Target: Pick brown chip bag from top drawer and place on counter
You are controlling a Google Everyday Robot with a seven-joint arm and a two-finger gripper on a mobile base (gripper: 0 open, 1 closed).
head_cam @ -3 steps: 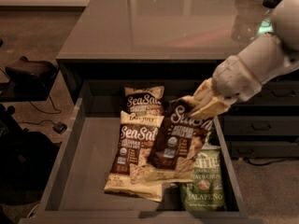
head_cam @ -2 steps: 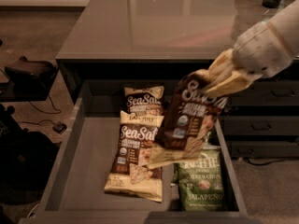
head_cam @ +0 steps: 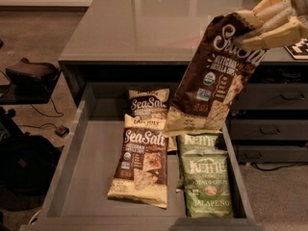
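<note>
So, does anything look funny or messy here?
Only one thing: the brown chip bag hangs slanted in the air over the top drawer, pinched by its top edge in the gripper at upper right. The other bags in the drawer overlap a little, but nothing looks spilled or torn.

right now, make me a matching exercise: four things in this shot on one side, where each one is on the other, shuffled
Things
1 gripper
2 held brown chip bag
3 front Kettle Jalapeno bag
4 counter

Places
a lying front right in the top drawer
b hanging tilted in the air
c upper right, jaws clamped on a bag's top edge
d glossy grey slab behind the drawer

Pairs: 1-c, 2-b, 3-a, 4-d
</note>
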